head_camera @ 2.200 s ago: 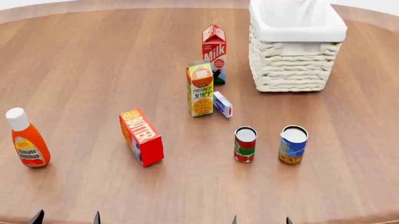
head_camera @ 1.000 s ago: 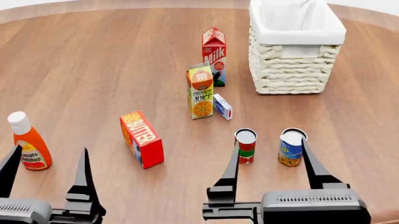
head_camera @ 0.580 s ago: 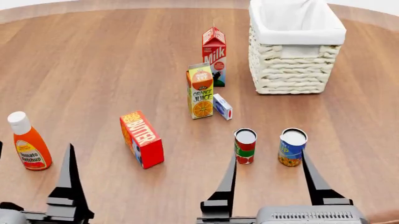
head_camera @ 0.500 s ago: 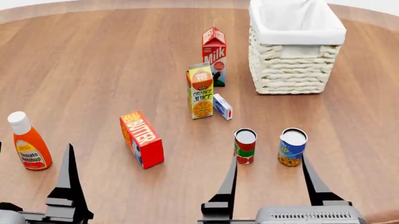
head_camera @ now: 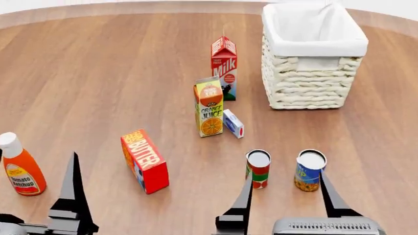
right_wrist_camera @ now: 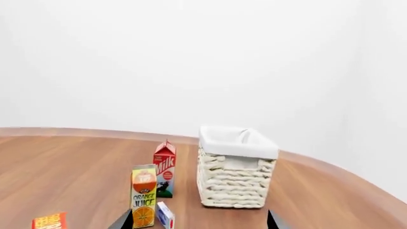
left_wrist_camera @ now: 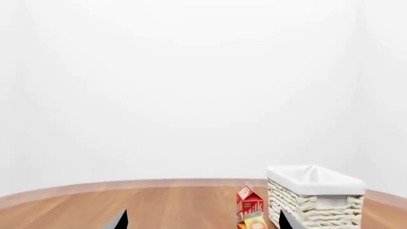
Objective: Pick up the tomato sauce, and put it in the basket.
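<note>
The tomato sauce (head_camera: 259, 169), a small tin with a red and green label and silver-grey top, stands upright on the wooden bench (head_camera: 98, 73). It sits at 12 o'clock of the right gripper (head_camera: 283, 196), beside one finger, untouched. Both jaws gape apart, left gripper (head_camera: 33, 188) empty. The basket (head_camera: 313, 78) lies toward 1 o'clock.
</note>
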`<state>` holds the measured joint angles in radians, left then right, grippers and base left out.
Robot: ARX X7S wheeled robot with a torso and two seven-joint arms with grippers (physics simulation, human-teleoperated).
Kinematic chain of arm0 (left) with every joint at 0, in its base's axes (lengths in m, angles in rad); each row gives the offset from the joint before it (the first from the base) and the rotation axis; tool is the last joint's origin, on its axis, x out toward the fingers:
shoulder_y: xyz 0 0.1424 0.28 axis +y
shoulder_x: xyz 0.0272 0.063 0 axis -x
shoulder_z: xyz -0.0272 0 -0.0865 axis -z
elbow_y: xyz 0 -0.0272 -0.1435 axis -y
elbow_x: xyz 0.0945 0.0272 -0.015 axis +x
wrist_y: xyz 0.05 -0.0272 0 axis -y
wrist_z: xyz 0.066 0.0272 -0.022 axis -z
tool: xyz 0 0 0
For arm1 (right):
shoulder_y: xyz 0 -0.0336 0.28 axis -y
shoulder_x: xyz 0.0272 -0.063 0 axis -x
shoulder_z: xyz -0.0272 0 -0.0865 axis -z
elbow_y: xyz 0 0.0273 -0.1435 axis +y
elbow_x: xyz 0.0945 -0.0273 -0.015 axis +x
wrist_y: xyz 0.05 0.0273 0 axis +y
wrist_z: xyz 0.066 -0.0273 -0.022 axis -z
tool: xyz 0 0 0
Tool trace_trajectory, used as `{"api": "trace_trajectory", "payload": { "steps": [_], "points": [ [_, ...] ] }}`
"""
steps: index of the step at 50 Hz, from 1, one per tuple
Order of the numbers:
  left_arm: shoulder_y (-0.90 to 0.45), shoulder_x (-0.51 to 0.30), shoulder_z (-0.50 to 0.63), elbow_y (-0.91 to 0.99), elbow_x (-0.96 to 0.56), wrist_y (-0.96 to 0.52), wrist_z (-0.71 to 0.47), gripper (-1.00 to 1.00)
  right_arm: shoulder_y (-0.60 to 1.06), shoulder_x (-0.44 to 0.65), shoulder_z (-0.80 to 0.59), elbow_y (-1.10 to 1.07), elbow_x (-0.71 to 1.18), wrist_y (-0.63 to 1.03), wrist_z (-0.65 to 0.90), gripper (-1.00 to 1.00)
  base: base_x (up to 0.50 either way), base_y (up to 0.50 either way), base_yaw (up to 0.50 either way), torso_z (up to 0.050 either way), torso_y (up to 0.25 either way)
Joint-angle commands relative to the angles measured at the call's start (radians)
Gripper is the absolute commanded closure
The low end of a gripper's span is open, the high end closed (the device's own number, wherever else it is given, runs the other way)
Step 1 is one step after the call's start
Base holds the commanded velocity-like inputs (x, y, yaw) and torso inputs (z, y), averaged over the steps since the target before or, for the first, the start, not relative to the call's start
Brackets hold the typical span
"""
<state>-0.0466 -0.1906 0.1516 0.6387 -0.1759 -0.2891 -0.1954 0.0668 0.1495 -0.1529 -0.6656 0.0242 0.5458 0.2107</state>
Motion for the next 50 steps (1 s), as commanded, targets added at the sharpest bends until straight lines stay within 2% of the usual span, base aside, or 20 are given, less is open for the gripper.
{"api": "trace_trajectory", "payload": {
  "steps": [1, 50],
  "points": [
    [0.000, -0.010, 0.009, 0.003, -0.009, 0.002, -0.008, -1.00, -0.005, 0.002, 0.008, -0.007, 0.023, -0.024, 0.008, -1.00, 0.50, 0.00, 0.00, 0.000, 0.000],
    [-0.006, -0.057, 0.055, -0.016, -0.037, 0.018, -0.062, -1.00, 0.008, 0.032, -0.020, 0.004, 0.042, -0.022, 0.047, -1.00, 0.50, 0.00, 0.00, 0.000, 0.000]
  ]
}}
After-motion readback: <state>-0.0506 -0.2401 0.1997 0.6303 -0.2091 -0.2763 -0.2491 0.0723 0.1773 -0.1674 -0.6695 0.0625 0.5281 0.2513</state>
